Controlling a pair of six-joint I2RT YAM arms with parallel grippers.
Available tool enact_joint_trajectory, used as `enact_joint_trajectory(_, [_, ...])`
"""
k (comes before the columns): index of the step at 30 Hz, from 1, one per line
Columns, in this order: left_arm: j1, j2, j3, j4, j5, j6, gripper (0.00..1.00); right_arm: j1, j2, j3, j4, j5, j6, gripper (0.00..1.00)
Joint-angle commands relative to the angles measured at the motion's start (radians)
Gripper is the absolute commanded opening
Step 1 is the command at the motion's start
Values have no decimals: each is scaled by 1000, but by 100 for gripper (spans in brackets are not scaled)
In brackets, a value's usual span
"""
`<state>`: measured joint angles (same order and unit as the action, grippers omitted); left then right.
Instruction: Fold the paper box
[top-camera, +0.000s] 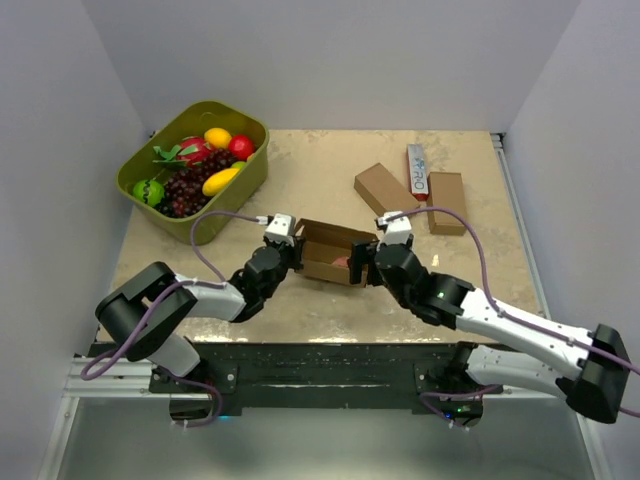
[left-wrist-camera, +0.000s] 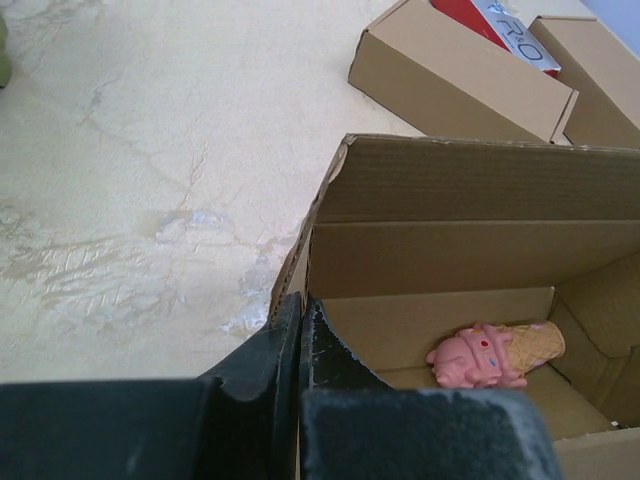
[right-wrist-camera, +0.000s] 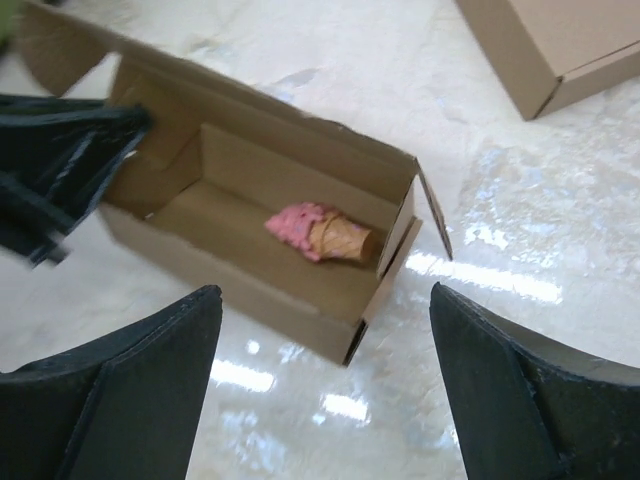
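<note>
A pale, marbled tabletop (top-camera: 330, 310) fills the scene, enclosed by grey walls. The left arm (top-camera: 190, 300) reaches in from the near left and the right arm (top-camera: 500, 320) from the near right, and they meet around the middle. At the far left corner stands a green tub (top-camera: 248, 180) of toy fruit (top-camera: 190, 185): dark grapes, a red piece, yellow pieces and a green one. The paper box (top-camera: 328, 258) sits at the middle of the tabletop between the two arms. It is open, with its lid panel standing up along the far side and a small flap sticking out at its right end. The left fingers (left-wrist-camera: 265, 375) are pinched shut on the thin cardboard wall at the box's left end. The right fingers (right-wrist-camera: 150, 390) are spread wide with nothing between them, just near the box's right end and, as far as the views show, not touching it. Far right of the box lie two plain cardboard boxes (top-camera: 383, 187), both closed, with a narrow white-and-red carton (top-camera: 418, 170) between them. Smallest of all, a pink toy ice-cream cone (right-wrist-camera: 320, 232) lies on its side on the floor of the paper box, towards the right end.
</note>
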<state>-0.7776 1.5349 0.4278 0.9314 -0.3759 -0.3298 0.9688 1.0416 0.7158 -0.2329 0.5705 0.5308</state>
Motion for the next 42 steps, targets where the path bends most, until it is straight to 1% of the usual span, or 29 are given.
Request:
enact_joint_trajectory(1, [-22,-19,-38,43,-75,44,0,7,-116,25,-101,-147,-32,85])
enact_joint_trajectory(3, [-37,-21,-64,79,-90,61,0,7,-126,84,-127,-147,-29,85])
enact_joint_trajectory(4, [-41,-19,-72,89,-96,67,0,5,-115,114,-159,-135,-22,87])
enact_joint_trajectory(5, [-52,-18,-84,98,-109,72,0,7,-100,178,-172,-129,-19,89])
enact_joint_trajectory(7, [-61,-15,-98,128,-123,87,0,5,-34,238,-190,-112,-14,91])
enact_joint_trajectory(9, [-71,-12,-118,158,-139,100,0,5,26,289,-163,-87,-18,91])
enact_joint_trajectory(13, [-94,-7,-145,201,-178,123,0,4,90,298,4,-40,-48,91])
enact_joint_trajectory(15, [-106,-1,-170,243,-204,132,0,1,118,294,52,-3,-64,91])
enact_joint_trajectory(16, [-115,2,-179,260,-210,135,0,-1,145,292,99,0,-71,91])
enact_joint_trajectory(19, [-130,13,-204,302,-230,143,0,-8,216,284,162,12,-78,91])
enact_joint_trajectory(23, [-141,22,-213,326,-233,146,0,-8,284,255,190,16,-49,90])
enact_joint_trajectory(27, [-146,22,-225,330,-236,135,0,-8,288,203,201,3,6,88])
enact_joint_trajectory(28, [-147,21,-231,330,-238,130,5,-8,284,191,201,-6,15,88])
enact_joint_trajectory(30, [-147,10,-239,322,-236,118,10,-7,261,156,202,-17,37,88])
enact_joint_trajectory(31, [-150,5,-247,320,-233,115,15,-7,256,143,199,-20,44,87])
enact_joint_trajectory(33, [-153,-9,-253,314,-227,101,21,-5,242,116,198,-27,67,87])
enact_joint_trajectory(34, [-158,-16,-261,310,-225,97,27,-4,239,106,196,-31,74,87])
enact_joint_trajectory(36, [-164,-39,-270,299,-222,91,31,-1,233,82,196,-35,93,87])
enact_joint_trajectory(37, [-167,-48,-277,296,-222,87,36,1,233,71,199,-40,100,86])
enact_joint_trajectory(39, [-170,-79,-284,276,-213,81,40,5,235,44,213,-53,118,86])
enact_joint_trajectory(40, [-170,-90,-287,265,-209,80,44,5,239,37,213,-55,124,86])
enact_joint_trajectory(42, [-170,-127,-290,222,-201,68,47,16,245,19,227,-58,141,85])
